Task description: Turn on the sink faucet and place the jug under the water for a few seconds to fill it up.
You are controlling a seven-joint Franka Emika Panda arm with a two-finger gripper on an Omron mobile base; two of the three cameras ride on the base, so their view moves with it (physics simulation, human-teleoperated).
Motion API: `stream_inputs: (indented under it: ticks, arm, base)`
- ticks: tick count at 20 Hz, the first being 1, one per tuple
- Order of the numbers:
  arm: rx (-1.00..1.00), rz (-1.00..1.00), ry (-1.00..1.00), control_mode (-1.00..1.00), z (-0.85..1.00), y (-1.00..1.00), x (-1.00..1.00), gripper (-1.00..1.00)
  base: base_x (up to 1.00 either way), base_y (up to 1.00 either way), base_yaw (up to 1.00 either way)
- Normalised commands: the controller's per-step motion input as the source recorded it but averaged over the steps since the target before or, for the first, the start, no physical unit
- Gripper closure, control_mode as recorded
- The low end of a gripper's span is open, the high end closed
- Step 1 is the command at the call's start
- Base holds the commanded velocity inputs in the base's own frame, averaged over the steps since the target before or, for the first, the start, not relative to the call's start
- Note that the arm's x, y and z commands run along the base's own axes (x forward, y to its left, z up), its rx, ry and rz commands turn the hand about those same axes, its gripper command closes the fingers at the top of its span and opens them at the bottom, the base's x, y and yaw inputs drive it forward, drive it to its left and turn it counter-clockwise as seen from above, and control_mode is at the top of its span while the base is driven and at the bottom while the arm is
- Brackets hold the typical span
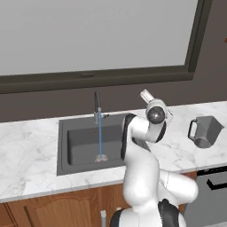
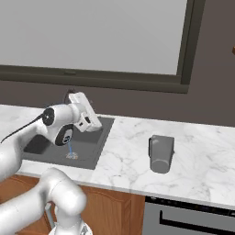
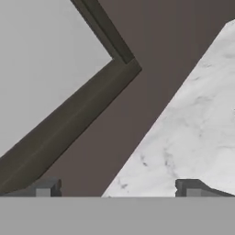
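The arm (image 1: 142, 177) rises from the base in front of the wooden cabinets (image 1: 66, 206) and bends up over the counter's front edge, its wrist lifted above the stone between sink and jug. A dark appliance front (image 2: 193, 215) sits below the counter on the right.

The gripper (image 3: 117, 188) is empty, its 2 fingertips (image 3: 43, 188) spread wide apart. In the hand view it looks past the tilted marble counter (image 3: 193, 128) at the dark wall and the window frame's corner (image 3: 92, 105).

The sink (image 1: 64, 146) is set into the counter to the arm's left. The water (image 1: 100, 135) runs as a thin blue stream from the spout straight down to the basin floor, where it splashes near the drain (image 1: 100, 158). Nothing stands under the stream.

The jug (image 1: 205, 131) stands upright on the counter well to the right of the sink, apart from the gripper and clear of the water. From the left base view its loop handle faces the sink; from the right base view the jug (image 2: 161, 153) shows as a tapered grey vessel on the marble, its handle on the left.

The faucet (image 1: 96, 108) stands at the sink's back rim, dark spout upright over a silver base. Behind it runs the dark wall, and above that the wide window (image 1: 88, 35) with its dark frame.
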Motion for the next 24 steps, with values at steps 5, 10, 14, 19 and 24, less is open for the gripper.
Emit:
stream_inputs:
  ticks: [5, 10, 14, 19, 24]
  arm:
    - [0.13, -0.14, 0.19, -1.0, 0.34, -0.07, -0.03, -1.0]
    - [0.2, -0.19, 0.04, -1.0, -0.36, -0.1, -0.01, -1.0]
    - [0.02, -0.37, 0.05, -1.0, -0.62, -0.34, 0.31, -1.0]
    - [0.0, -0.35, 0.02, -1.0, -0.28, -0.37, 0.25, -1.0]
    - [0.1, -0.34, 0.07, -1.0, -0.1, -0.34, 0.15, -1.0]
  base:
    - [0.0, 0.0, 0.0]
    - [0.0, 0.0, 0.0]
    - [0.0, 0.0, 0.0]
    - [0.0, 0.0, 0.0]
    - [0.0, 0.0, 0.0]
